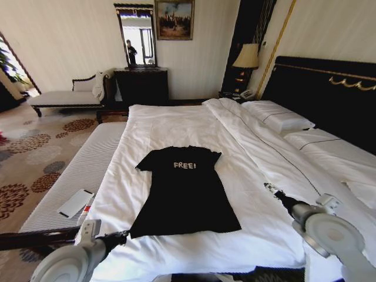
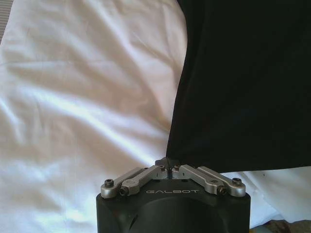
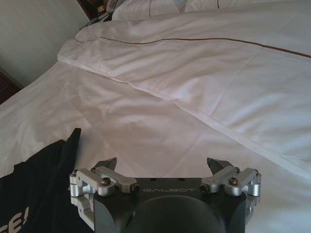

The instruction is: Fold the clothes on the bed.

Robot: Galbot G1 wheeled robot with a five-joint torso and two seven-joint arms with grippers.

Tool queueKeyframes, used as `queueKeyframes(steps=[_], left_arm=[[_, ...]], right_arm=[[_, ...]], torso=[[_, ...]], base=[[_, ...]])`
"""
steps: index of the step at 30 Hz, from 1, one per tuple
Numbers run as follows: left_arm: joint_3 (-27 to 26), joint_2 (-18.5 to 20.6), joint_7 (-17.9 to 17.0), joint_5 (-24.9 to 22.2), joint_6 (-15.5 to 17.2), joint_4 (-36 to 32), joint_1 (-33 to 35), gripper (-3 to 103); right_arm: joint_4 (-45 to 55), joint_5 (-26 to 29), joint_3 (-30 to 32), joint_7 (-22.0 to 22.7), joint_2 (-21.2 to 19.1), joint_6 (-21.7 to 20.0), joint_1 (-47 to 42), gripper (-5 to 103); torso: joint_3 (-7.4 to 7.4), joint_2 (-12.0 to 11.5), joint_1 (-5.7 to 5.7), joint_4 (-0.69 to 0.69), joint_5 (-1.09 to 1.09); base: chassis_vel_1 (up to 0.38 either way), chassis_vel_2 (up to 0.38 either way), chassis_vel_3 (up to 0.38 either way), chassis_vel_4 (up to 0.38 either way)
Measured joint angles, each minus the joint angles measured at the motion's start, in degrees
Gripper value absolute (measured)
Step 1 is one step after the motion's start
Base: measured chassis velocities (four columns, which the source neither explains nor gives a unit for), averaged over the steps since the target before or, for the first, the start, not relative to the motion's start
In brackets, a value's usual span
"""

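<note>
Bed (image 1: 194, 126): large, with white duvet and pillows; it carries the whole work.

T-shirt (image 1: 185, 191): 1 black shirt lies flat and spread out on the duvet, near the foot edge, chest lettering facing up, both sleeves open to the sides.

Left gripper (image 2: 167, 171): at the lower left corner of the shirt, its tips pressed together right at the hem corner (whether cloth is really caught between them I cannot tell).

Right gripper (image 3: 163, 167): its jaws are spread wide, holding nothing, above bare duvet just beside the right sleeve.

Progress: I judge the folding is at the very start. No fold is visible in the shirt. All folds are left to do, sleeves and body.
</note>
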Motion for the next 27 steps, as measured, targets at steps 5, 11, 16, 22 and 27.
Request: queueKeyframes(steps=[5,11,16,22,27], left_arm=[[-0.9,1.1,-0.7,-0.4,-0.1,0.1,1.7,0],[-1.1,1.2,-1.1,-0.3,-0.1,0.1,4.0,0],[-1.1,0.6,-1.0,0.0,-0.1,0.1,2.8,0],[-1.7,-1.2,-0.9,-0.2,0.1,0.2,0.5,5],[-4.0,-2.5,-0.9,-0.2,0.1,0.2,0.2,27]], right_arm=[[-0.4,-0.3,-0.6,-0.1,-0.3,0.0,0.9,100],[-1.2,-1.0,-1.5,-0.6,-1.3,0.0,1.8,100],[-2.5,-1.5,-3.3,-1.1,-1.7,0.3,3.9,100],[-4.9,-1.0,-6.0,-3.6,-2.0,1.8,6.9,100],[-8.6,3.0,-10.0,-9.5,-2.1,4.0,12.3,100]], torso=[[0.00,0.0,0.00,-0.01,0.00],[0.00,0.0,0.00,-0.01,0.01],[0.00,0.0,0.00,0.00,0.01],[0.00,0.0,0.00,0.00,0.01],[0.00,0.0,0.00,0.00,0.01]], base=[[0.000,0.000,0.000,0.000],[0.000,0.000,0.000,0.000],[0.000,0.000,0.000,0.000],[0.000,0.000,0.000,0.000],[0.000,0.000,0.000,0.000]])
